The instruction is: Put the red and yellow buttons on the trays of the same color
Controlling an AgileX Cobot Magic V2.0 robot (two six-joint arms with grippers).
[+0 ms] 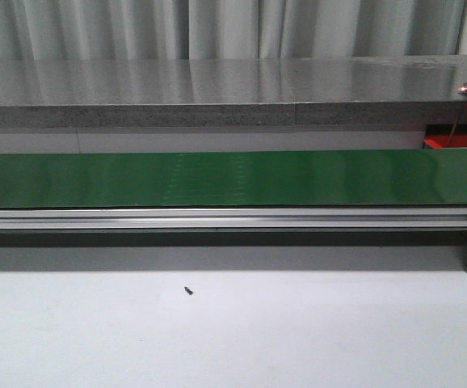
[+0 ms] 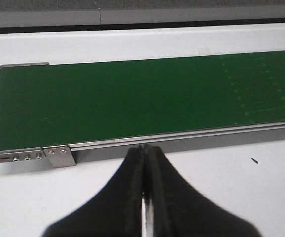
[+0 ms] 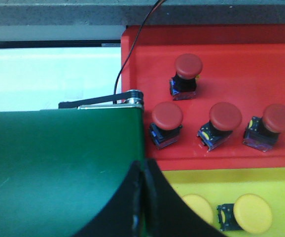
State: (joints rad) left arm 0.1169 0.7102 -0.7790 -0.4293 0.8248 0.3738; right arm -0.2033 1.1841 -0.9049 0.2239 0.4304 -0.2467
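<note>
Sitting on the red tray (image 3: 280,59) are four red buttons (image 3: 187,74), and two yellow buttons (image 3: 251,213) rest on the yellow tray (image 3: 280,185) right beside it, at the end of the green conveyor belt (image 1: 233,178). Both the left gripper (image 2: 146,153) and right gripper (image 3: 143,170) are pinched closed, holding nothing.

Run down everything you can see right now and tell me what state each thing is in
Conveyor belt: bare, no button on it.
Red tray: holds four red buttons, upright.
Yellow tray: holds two yellow buttons, partly hidden.
Left gripper: shut, empty.
Right gripper: shut, empty.
</note>
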